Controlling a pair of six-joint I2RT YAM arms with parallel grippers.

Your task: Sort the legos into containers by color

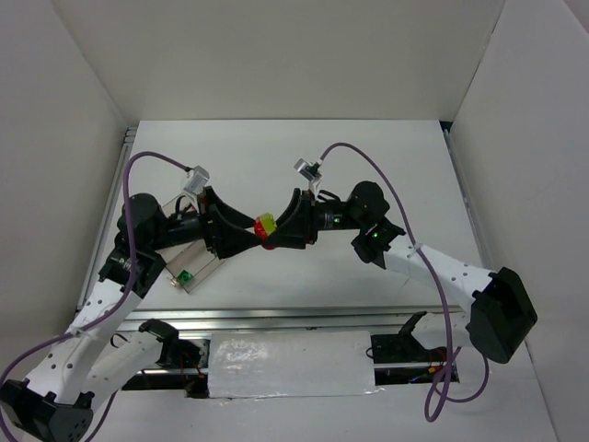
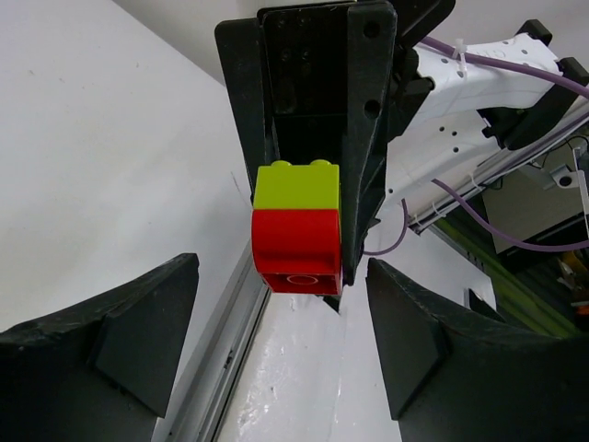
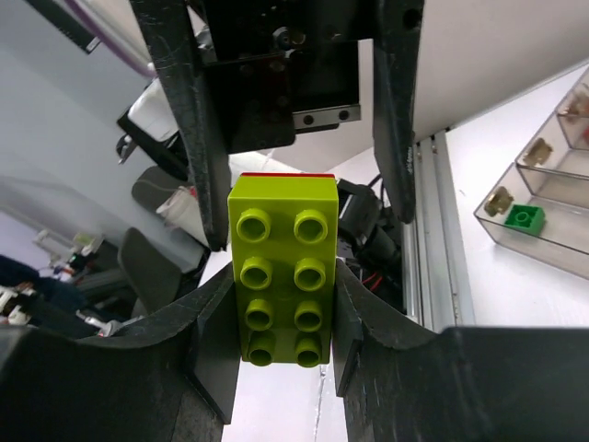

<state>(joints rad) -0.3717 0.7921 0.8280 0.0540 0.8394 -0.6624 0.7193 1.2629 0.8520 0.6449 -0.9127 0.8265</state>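
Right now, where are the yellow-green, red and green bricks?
yellow-green brick [image 3: 281, 276], right wrist view, studded face.
red brick [image 2: 296, 244], left wrist view, front face.
green brick [image 3: 523, 218], right wrist view, top.

The top camera looks steeply down from above and behind the arm bases and takes in the whole white table [image 1: 368, 166] from far. Each wrist camera looks forward from its wrist, very near (the two face each other). All three views share the yellow-green brick [image 1: 266, 222] on the red brick [image 1: 265, 236].
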